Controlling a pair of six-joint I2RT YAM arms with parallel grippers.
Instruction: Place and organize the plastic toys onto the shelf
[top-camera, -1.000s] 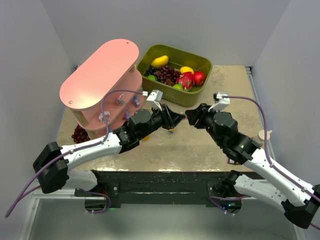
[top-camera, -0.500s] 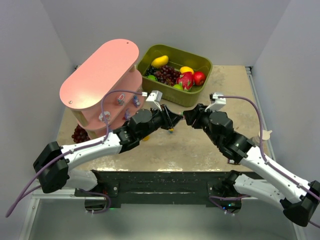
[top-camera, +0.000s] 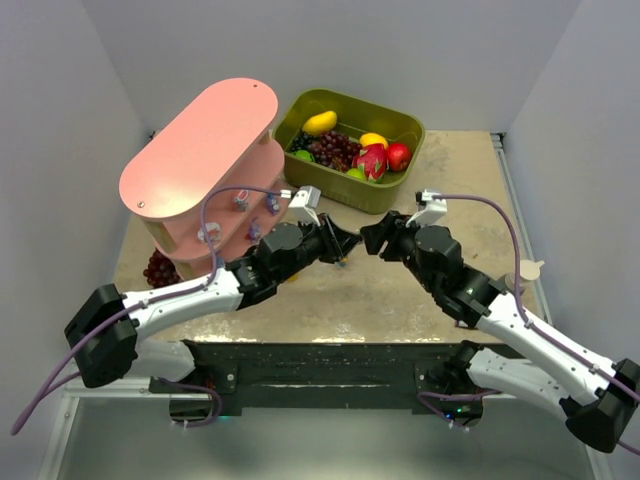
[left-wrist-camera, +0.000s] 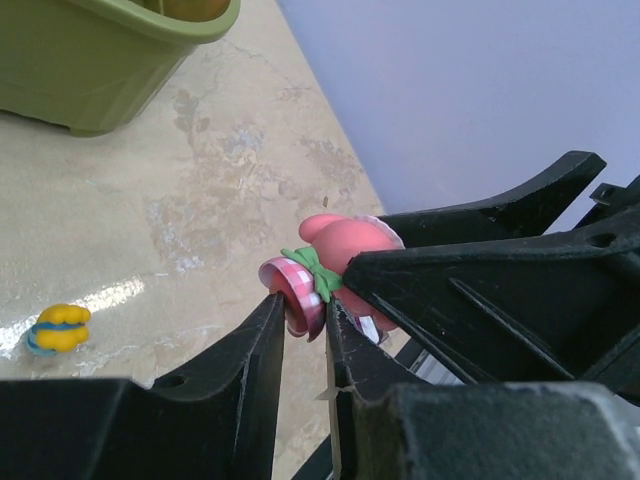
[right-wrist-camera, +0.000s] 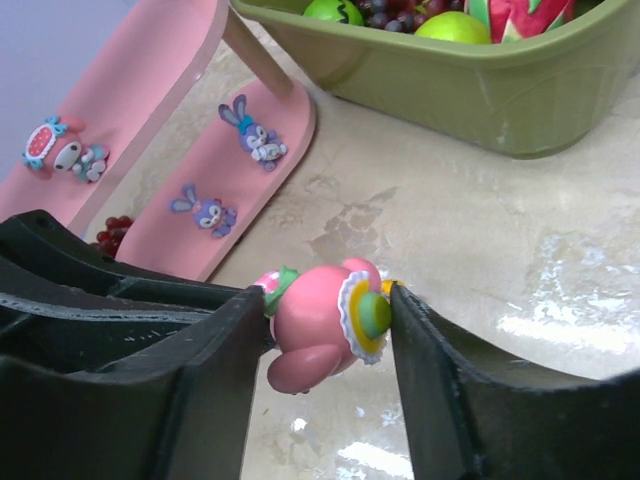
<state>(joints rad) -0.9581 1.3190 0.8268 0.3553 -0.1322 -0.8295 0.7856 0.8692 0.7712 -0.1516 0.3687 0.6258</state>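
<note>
A pink figurine (left-wrist-camera: 345, 245) with a checked skirt and green bow hangs above the table between both grippers; it also shows in the right wrist view (right-wrist-camera: 320, 320). My left gripper (left-wrist-camera: 303, 305) is shut on its checked skirt. My right gripper (right-wrist-camera: 328, 300) is opening round its body from the other side. The two grippers meet at mid-table, left (top-camera: 345, 245) and right (top-camera: 368, 240). The pink shelf (top-camera: 200, 145) stands at the back left. Purple bunny toys (right-wrist-camera: 252, 135) and other small toys (right-wrist-camera: 60, 150) lie on its lower boards (right-wrist-camera: 180, 60). A yellow toy (left-wrist-camera: 58, 328) lies on the table.
The olive bin (top-camera: 385, 195) of fruits stands behind the grippers, right of the shelf, and shows in both wrist views (left-wrist-camera: 90, 70) (right-wrist-camera: 500, 90). A dark grape bunch (top-camera: 160, 268) lies by the shelf's foot. A small white object (top-camera: 527, 270) sits at the right edge.
My right gripper has moved slightly and opened wider round the pink figurine. The left arm has shifted slightly, still holding the toy.
</note>
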